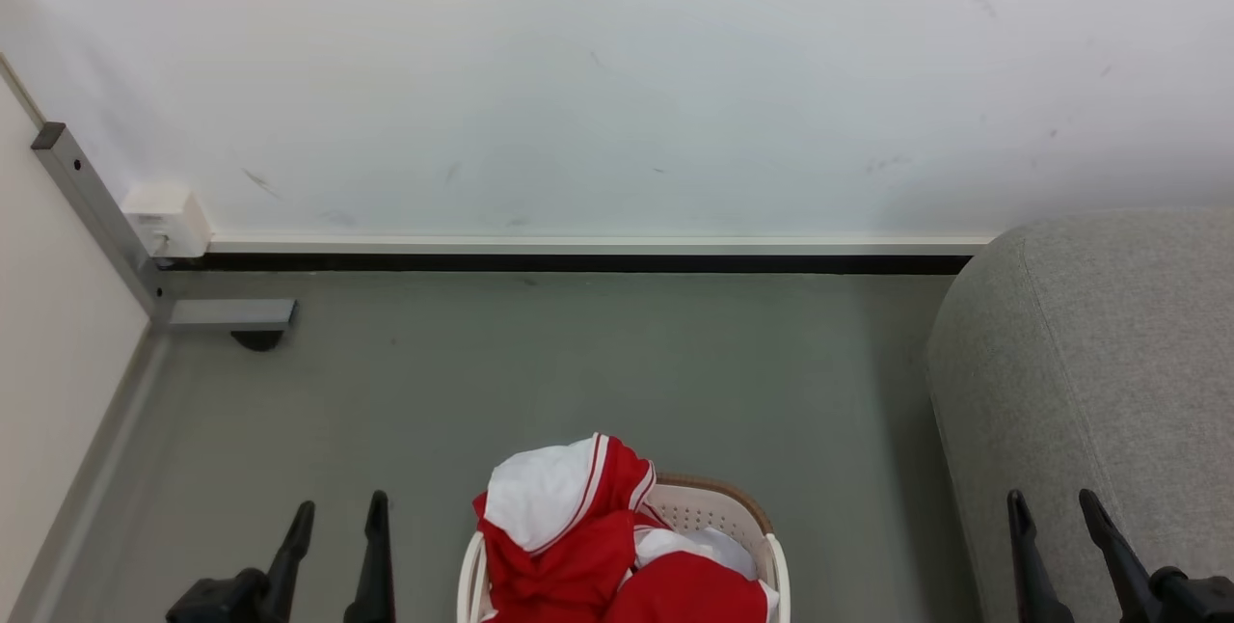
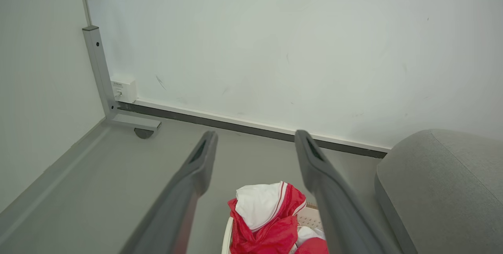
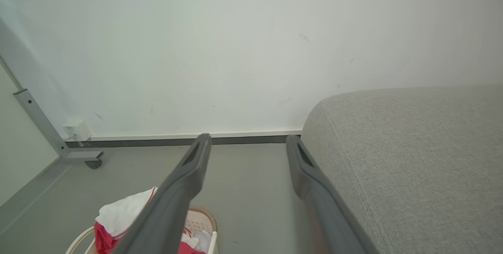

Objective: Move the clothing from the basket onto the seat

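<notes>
1. Red clothing with white patches and thin white stripes: lies heaped in the cream basket, piled higher than the brown rim, at the bottom middle of the head view.
2. Basket: stands on the grey floor, with little holes in its wall. Sits near the grey sofa but not touching it, with a strip of floor between them.
3. Sofa: sits on the robot's right, big and soft, with a round end by the white wall.
4. Left gripper: hangs to the left of the basket, above the floor. Keeps its two dark fingers spread apart, holding nothing and touching nothing.
5. Right gripper: hangs in front of the sofa. Fingers spread apart too, with nothing between them.
6. Grey metal post: leans up in the left corner, with its flat foot on the floor.
7. Small white box: sticks to the bottom of the wall, just beside the post.
</notes>
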### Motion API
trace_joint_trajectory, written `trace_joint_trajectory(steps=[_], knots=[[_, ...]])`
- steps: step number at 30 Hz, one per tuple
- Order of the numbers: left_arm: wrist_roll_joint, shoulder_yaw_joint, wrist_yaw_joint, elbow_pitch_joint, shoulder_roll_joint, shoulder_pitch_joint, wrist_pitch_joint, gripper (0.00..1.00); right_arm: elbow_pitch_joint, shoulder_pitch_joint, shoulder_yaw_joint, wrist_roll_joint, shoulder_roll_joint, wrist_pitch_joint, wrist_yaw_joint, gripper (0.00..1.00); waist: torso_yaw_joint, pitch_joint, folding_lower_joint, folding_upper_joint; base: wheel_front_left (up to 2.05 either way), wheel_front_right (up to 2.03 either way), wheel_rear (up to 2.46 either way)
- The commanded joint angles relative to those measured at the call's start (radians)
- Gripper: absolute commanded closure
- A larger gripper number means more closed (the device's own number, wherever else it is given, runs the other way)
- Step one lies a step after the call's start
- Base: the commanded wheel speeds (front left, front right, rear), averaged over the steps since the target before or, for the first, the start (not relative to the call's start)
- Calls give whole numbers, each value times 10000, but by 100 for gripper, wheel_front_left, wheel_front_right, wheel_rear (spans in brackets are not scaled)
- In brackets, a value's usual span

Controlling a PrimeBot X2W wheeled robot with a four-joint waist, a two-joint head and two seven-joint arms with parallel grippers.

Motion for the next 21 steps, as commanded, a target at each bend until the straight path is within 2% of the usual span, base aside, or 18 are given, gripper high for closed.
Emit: trace_joint_trajectory(steps=[1,21], knots=[[267,-25,32,-60,119,76,-61,0,27,110,-41,-71,-22,-121,-15,0,5,0,0,0,0,0,0],[1677,-95,-65,298,30,270,-496,0,213,198,-345,-623,37,-534,-18,0,-19,-19,0,0,0,0,0]])
